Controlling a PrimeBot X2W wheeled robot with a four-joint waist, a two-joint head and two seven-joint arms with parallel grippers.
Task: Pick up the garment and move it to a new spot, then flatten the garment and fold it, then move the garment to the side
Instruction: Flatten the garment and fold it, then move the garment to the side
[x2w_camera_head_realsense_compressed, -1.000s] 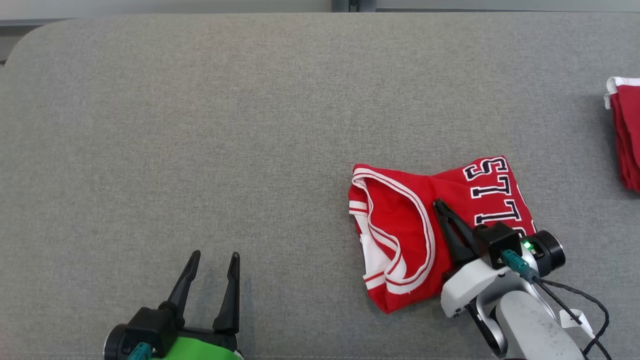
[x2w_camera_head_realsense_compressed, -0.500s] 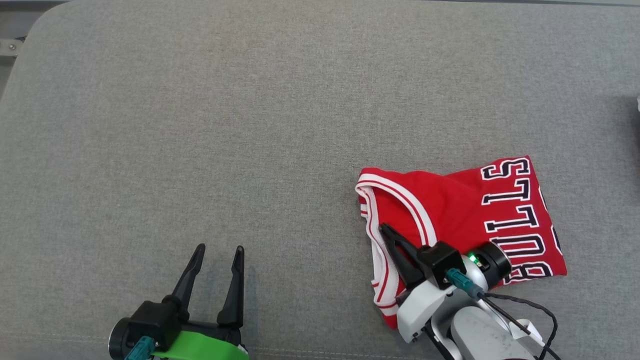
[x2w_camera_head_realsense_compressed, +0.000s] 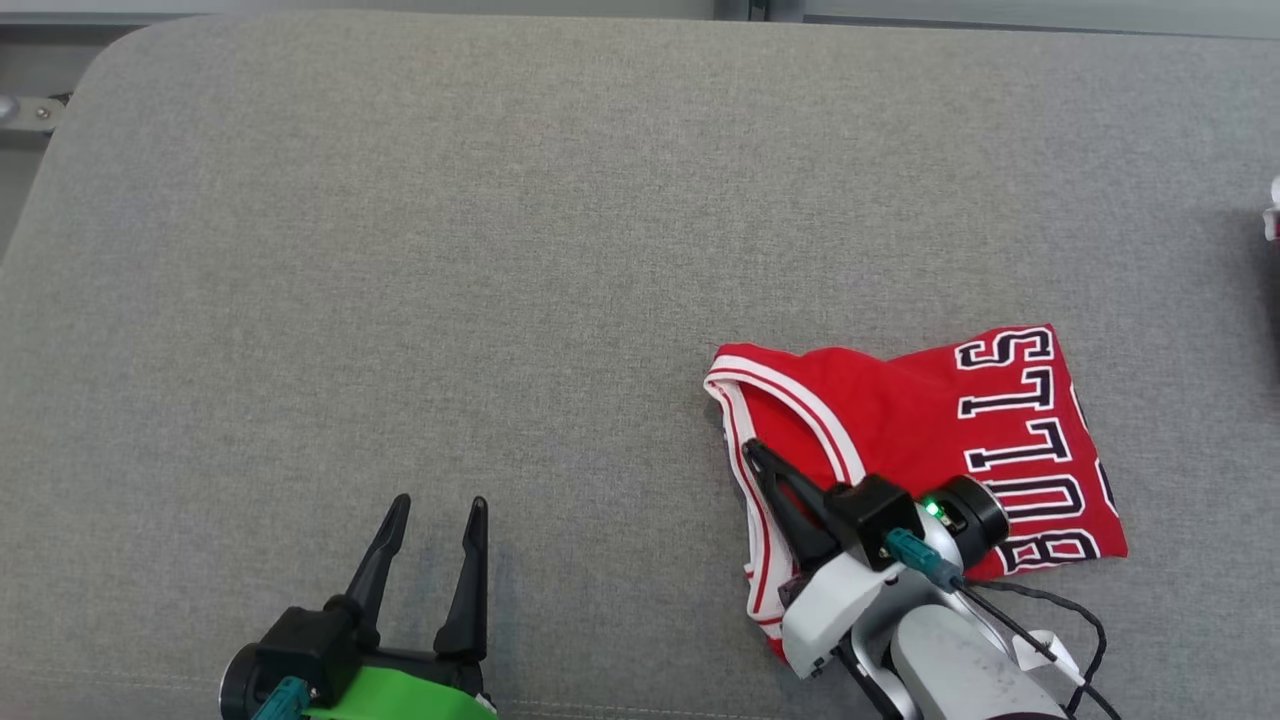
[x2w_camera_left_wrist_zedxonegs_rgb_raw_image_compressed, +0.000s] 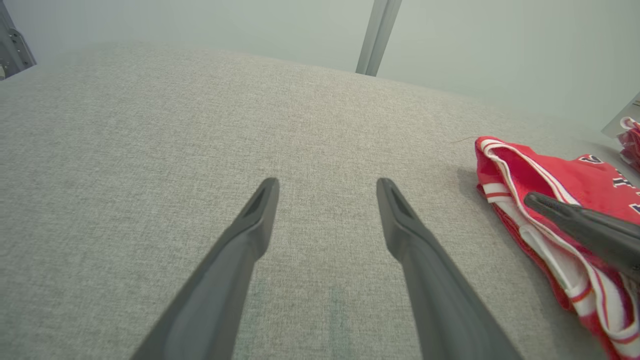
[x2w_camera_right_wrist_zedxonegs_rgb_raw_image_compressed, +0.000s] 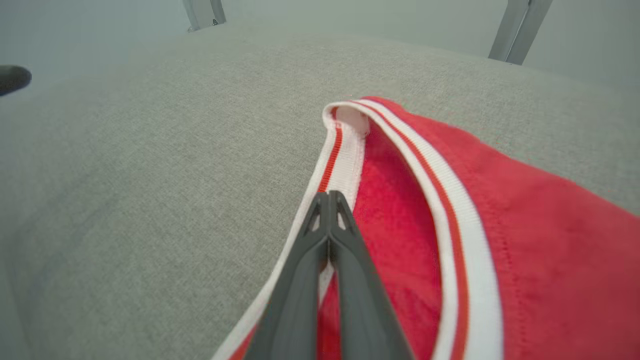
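I've got the red jersey (x2w_camera_head_realsense_compressed: 900, 420) lying folded on the padded grey bench (x2w_camera_head_realsense_compressed: 400, 250), in its right half and close to the near edge. Its black-and-white lettering faces the bench's right end and the white-trimmed opening faces left. My right gripper (x2w_camera_head_realsense_compressed: 755, 450) is clenched, its two fingers pressed flat together. In the right wrist view its tip (x2w_camera_right_wrist_zedxonegs_rgb_raw_image_compressed: 328, 196) sits right over the white-and-red trim at the jersey's left edge, but I cannot tell whether any cloth is pinched between the fingers. My left gripper (x2w_camera_head_realsense_compressed: 438, 505) is released, fingers spread wide over bare grey fabric near the near edge, well apart from the jersey. A scrap of another red-and-white cloth (x2w_camera_head_realsense_compressed: 1274, 215) shows at the bench's far right.
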